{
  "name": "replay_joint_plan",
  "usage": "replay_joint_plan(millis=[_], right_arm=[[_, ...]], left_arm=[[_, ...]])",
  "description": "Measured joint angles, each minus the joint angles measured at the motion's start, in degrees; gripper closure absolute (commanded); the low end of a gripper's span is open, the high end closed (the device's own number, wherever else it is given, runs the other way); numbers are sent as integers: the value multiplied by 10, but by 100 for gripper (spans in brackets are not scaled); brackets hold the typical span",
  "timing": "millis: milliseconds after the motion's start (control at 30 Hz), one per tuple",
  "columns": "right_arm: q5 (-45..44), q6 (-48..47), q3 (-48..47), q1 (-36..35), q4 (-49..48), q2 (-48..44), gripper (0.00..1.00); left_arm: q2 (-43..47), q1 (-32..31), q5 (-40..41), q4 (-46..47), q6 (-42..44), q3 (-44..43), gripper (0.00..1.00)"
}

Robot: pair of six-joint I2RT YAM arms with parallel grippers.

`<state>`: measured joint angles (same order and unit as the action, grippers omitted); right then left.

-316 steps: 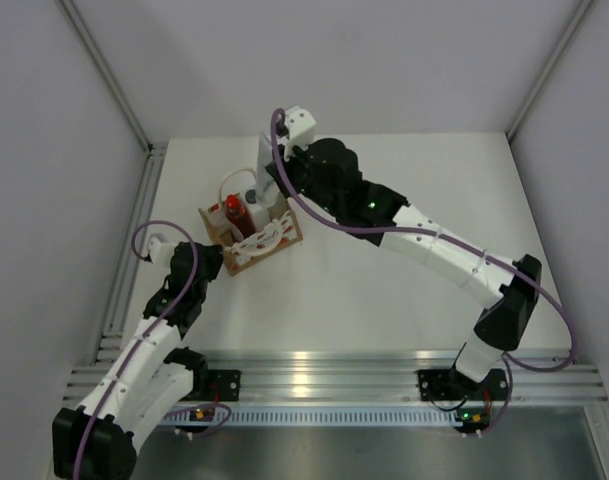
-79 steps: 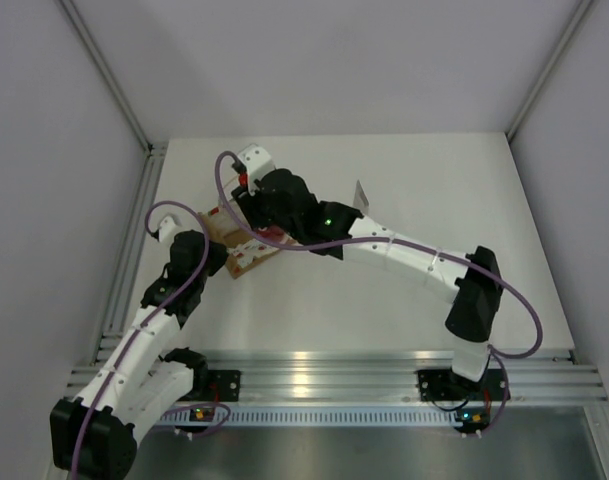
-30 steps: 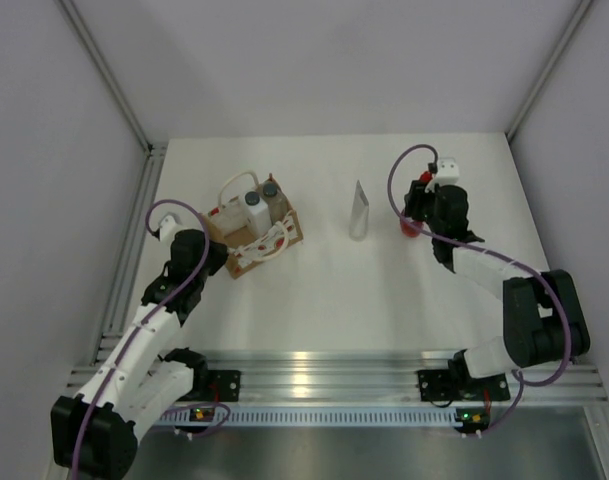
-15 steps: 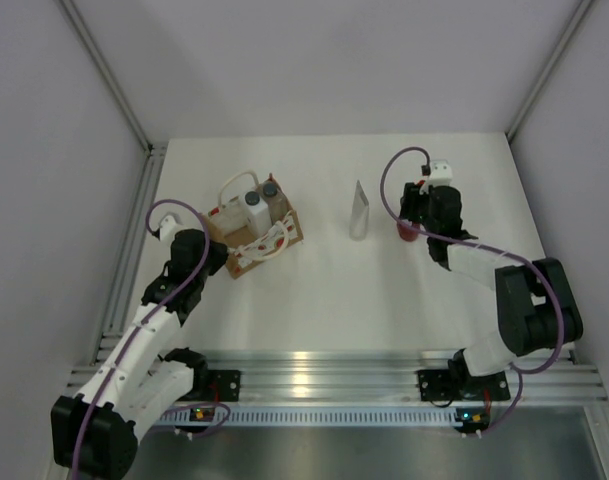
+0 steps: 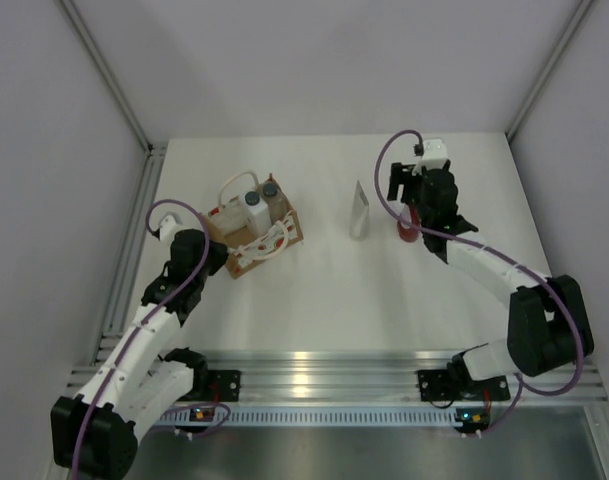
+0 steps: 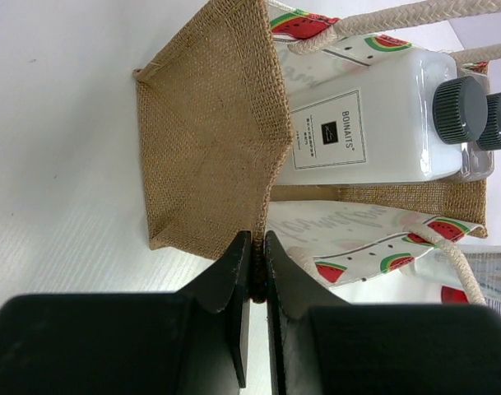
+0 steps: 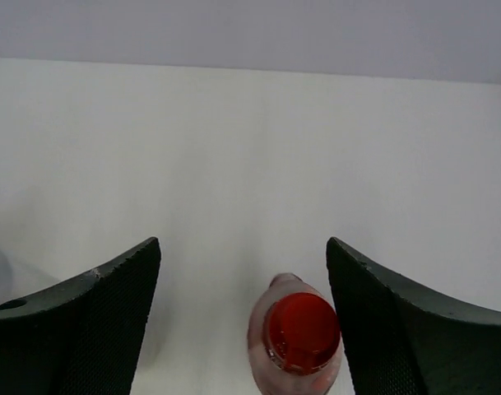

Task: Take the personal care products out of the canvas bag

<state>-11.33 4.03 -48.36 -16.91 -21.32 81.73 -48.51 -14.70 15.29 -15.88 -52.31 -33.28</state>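
Right wrist view of right gripper (image 7: 242, 251), released, over upright red bottle (image 7: 298, 336); left gripper (image 6: 257, 247) clenched on canvas bag (image 6: 205, 148) edge.

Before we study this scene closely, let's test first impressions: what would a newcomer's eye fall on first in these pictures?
The tan canvas bag on the left of the table stands out, with a white bottle and a dark-capped bottle inside and its edge pinched by the left pincer. On the right, a red bottle stands under the wide-open right pincer, and a silvery tube stands upright nearby.
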Motion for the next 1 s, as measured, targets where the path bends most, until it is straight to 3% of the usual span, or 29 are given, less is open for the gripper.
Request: replay_joint_plan(millis=[333, 567, 833, 1000], right_arm=[[-64, -72, -213, -207, 175, -11, 18], [-63, -66, -390, -327, 261, 109, 20], [-35, -23, -551, -383, 357, 289, 25], [-33, -2, -635, -388, 401, 356, 28]], left_arm=[[5, 0, -1, -3, 0, 0, 100], [7, 0, -3, -4, 0, 0, 100], [13, 0, -5, -7, 2, 0, 100], [15, 0, -7, -9, 4, 1, 100]])
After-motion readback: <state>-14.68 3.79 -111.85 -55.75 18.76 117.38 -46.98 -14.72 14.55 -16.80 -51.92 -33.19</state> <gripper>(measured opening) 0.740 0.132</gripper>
